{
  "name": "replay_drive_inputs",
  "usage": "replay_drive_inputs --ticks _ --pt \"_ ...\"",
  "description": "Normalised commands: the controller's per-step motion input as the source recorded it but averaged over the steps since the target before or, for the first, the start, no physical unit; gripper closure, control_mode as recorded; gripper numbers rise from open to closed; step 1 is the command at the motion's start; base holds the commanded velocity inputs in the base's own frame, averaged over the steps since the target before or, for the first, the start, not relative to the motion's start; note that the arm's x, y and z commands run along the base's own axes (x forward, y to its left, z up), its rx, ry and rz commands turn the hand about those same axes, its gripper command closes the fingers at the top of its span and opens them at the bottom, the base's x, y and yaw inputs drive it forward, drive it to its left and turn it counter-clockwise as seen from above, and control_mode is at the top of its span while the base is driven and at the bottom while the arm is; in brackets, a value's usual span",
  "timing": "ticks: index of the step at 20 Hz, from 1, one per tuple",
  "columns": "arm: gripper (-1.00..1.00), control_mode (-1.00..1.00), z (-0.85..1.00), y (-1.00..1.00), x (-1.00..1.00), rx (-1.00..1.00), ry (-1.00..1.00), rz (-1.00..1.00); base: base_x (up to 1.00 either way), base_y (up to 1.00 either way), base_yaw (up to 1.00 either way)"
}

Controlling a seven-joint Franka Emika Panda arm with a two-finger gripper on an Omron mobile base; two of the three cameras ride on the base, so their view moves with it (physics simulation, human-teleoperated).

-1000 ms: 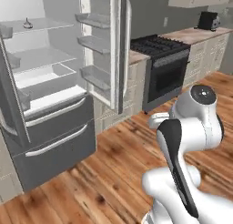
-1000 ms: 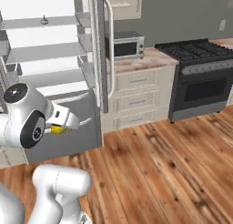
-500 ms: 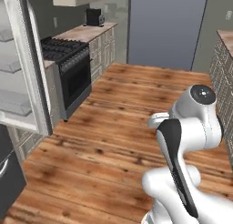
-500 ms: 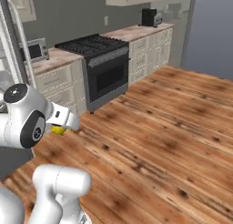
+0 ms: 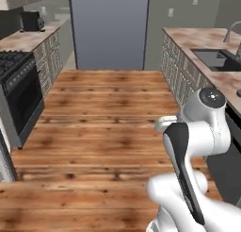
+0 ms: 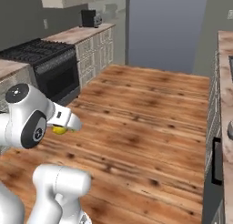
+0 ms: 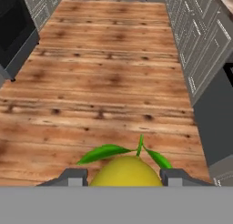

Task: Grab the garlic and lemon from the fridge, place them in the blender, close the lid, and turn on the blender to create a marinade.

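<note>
The gripper (image 7: 123,178) is closed on the lemon (image 7: 126,172). In the hand view the yellow fruit sits at 6 o'clock, wedged between the two grey fingertips (image 7: 75,177), one touching each flank, with its green leaves (image 7: 105,152) fanning up toward 12 o'clock. The jaws stand only as far apart as the fruit is wide.

In the right base view the lemon (image 6: 59,130) shows as a small yellow patch at about 9 o'clock, tucked under the white wrist of the arm (image 6: 29,117).

Beneath the fruit lies the wooden plank floor (image 7: 109,82). A black oven (image 7: 13,29) stands at 10 o'clock in the hand view, and grey cabinet fronts (image 7: 200,45) run along 2 o'clock. In the left base view a counter with a sink (image 5: 214,59) sits at 2 o'clock, and a toaster (image 5: 32,21) at 10 o'clock.
</note>
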Motion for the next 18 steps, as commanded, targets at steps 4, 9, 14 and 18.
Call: replay_drive_inputs --ticks 4,9,14,18 --pt "1.00 1.00 0.00 0.00 0.00 0.00 0.00 0.00 0.88 0.31 -0.33" --pt "1.00 1.00 0.00 0.00 0.00 0.00 0.00 0.00 0.74 0.00 -0.47" --pt "1.00 1.00 0.00 0.00 0.00 0.00 0.00 0.00 0.66 0.07 -0.68" --pt "1.00 1.00 0.00 0.00 0.00 0.00 0.00 0.00 0.61 0.18 -0.73"
